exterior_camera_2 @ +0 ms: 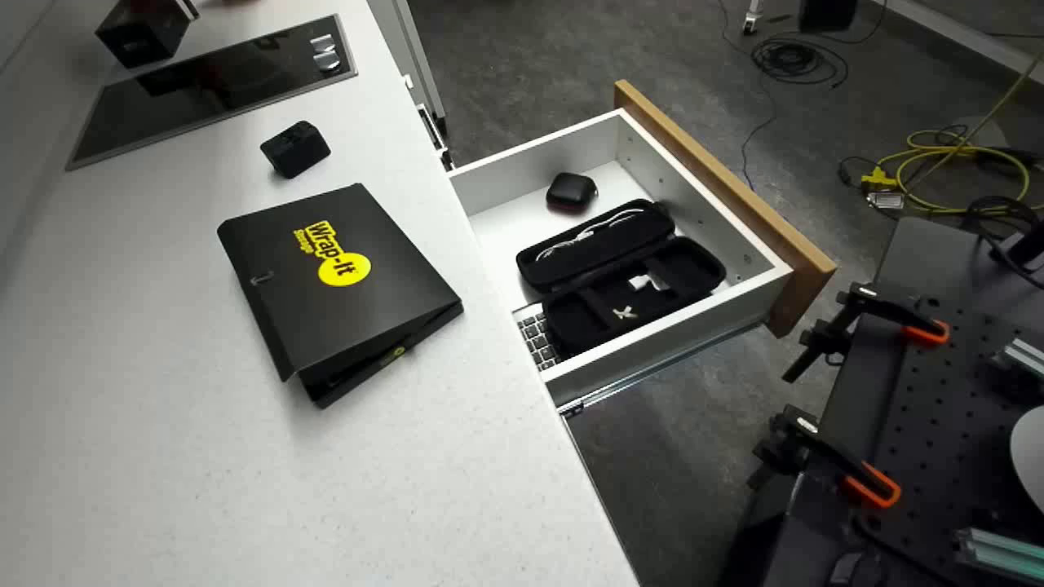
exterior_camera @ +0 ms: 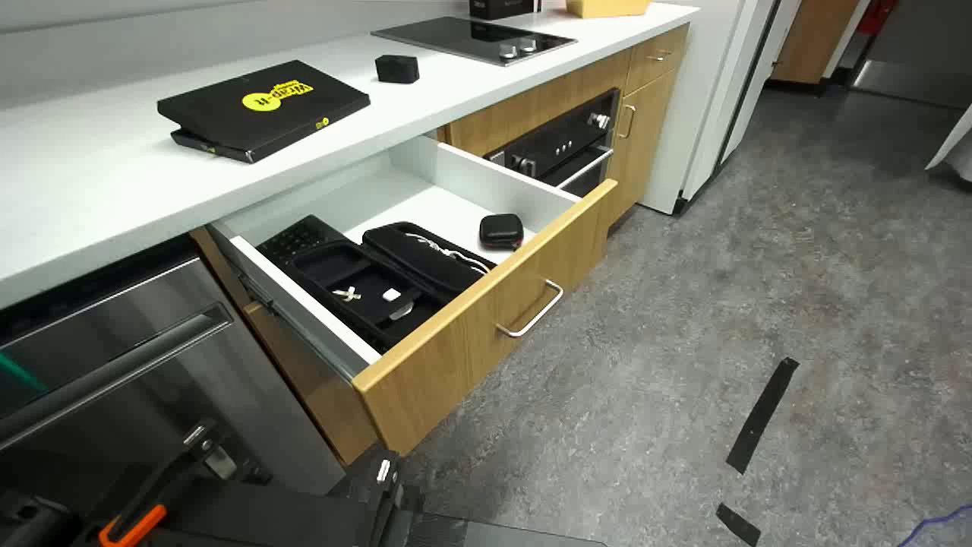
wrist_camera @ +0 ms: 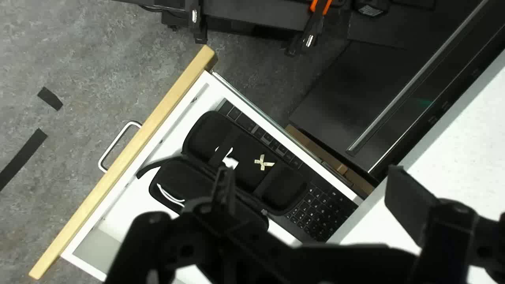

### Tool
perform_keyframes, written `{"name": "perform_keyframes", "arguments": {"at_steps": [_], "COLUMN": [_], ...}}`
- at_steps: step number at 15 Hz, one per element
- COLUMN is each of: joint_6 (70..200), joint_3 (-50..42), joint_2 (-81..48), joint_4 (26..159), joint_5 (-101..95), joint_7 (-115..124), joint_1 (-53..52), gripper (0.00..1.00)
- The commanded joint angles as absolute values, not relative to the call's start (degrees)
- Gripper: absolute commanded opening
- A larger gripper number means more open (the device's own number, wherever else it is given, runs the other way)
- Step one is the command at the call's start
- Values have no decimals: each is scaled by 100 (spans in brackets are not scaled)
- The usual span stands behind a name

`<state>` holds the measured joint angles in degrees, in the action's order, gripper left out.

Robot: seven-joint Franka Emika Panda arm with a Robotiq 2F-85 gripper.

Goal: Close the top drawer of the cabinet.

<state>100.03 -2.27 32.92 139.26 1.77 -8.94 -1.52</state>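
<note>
The top drawer (exterior_camera: pixel 463 349) is pulled far out of the cabinet (exterior_camera: pixel 653 83). Its oak front stands away from the white countertop (exterior_camera_2: pixel 147 456) in both exterior views. The drawer's inside also shows from above in the wrist view (wrist_camera: pixel 118 163), with its silver handle (wrist_camera: pixel 114 146) on the outer side. Inside lie an open black case (exterior_camera_2: pixel 628 269), a dark keyboard (wrist_camera: pixel 321 209) and a small black pouch (exterior_camera: pixel 501 230). My gripper (wrist_camera: pixel 310 177) is open with its fingers wide apart and nothing between them. It appears above the drawer's inner end and the countertop edge. Neither exterior view shows it.
A black box (exterior_camera: pixel 262 106) and a small black block (exterior_camera: pixel 397 68) sit on the countertop near the cooktop (exterior_camera: pixel 463 38). An oven panel (exterior_camera: pixel 562 148) and a steel appliance (exterior_camera: pixel 129 365) flank the drawer. A black table (exterior_camera_2: pixel 922 391) with orange clamps stands near the drawer's front corner.
</note>
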Motion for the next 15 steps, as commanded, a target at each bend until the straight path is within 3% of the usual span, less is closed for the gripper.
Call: {"name": "perform_keyframes", "arguments": {"at_steps": [1,7,15], "joint_6": [9992,10446,12849], "joint_3": [-224,-265,-1022], "joint_2": [3284,3011,1180], "joint_4": [13919,14021,14411], "joint_5": [178,-105,-766], "joint_7": [-893,-712,-329], "joint_1": [-151,88,1091], "gripper": [100,100,100]}}
